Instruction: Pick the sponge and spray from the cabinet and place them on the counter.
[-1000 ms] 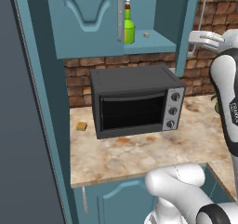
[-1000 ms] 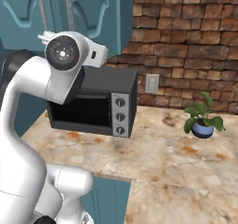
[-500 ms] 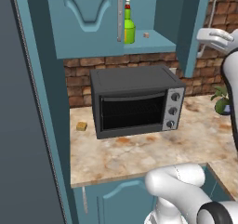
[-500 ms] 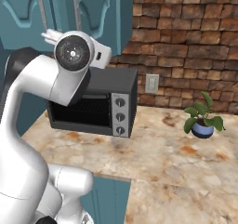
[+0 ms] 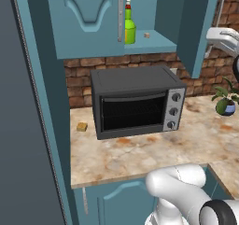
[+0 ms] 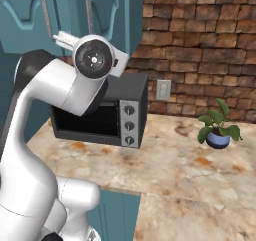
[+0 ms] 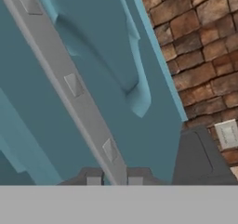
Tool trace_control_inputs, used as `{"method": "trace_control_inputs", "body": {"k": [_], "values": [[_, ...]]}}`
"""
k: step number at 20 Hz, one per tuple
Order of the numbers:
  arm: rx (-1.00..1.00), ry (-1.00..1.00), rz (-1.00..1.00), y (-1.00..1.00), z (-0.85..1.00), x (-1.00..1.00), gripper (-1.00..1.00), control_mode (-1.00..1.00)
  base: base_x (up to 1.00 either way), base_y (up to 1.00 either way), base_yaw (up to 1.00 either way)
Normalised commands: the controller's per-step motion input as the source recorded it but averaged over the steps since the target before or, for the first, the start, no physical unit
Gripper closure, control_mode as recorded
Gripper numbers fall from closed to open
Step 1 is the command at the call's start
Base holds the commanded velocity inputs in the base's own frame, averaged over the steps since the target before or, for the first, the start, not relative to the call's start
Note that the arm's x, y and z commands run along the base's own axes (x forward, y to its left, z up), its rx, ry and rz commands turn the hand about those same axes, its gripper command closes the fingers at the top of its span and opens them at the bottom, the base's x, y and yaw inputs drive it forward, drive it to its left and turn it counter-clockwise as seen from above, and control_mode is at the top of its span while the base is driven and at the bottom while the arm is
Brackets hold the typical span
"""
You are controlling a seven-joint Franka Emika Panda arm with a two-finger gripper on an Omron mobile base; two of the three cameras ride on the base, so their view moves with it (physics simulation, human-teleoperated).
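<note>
Between the jaws, clamped shut, runs the cabinet (image 7: pixel 116 79) door's silver handle (image 7: pixel 74 86).

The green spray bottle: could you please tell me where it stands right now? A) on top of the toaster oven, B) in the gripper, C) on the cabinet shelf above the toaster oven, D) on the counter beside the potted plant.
C: the spray stands upright on the cabinet shelf, above the toaster oven.
</note>
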Motion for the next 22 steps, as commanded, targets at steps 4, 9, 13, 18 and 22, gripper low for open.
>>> {"method": "trace_control_inputs", "body": {"k": [4, 9, 13, 18, 22], "values": [[0.04, 0.0, 0.06, 0.0, -0.05, 0.03, -1.0, -1.0, 0.0, 0.0, 0.0], [0.11, 0.0, 0.12, -0.02, 0.0, 0.01, -1.0, -1.0, 0.0, 0.0, 0.0], [0.16, -0.03, 0.18, 0.03, 0.01, 0.19, -1.0, -1.0, 0.0, 0.0, 0.0], [0.08, -0.12, 0.17, 0.05, 0.28, 0.09, -1.0, -1.0, 0.0, 0.0, 0.0], [-0.12, -0.16, 0.03, -0.05, 0.42, -0.28, -1.0, -1.0, 0.0, 0.0, 0.0]]}}
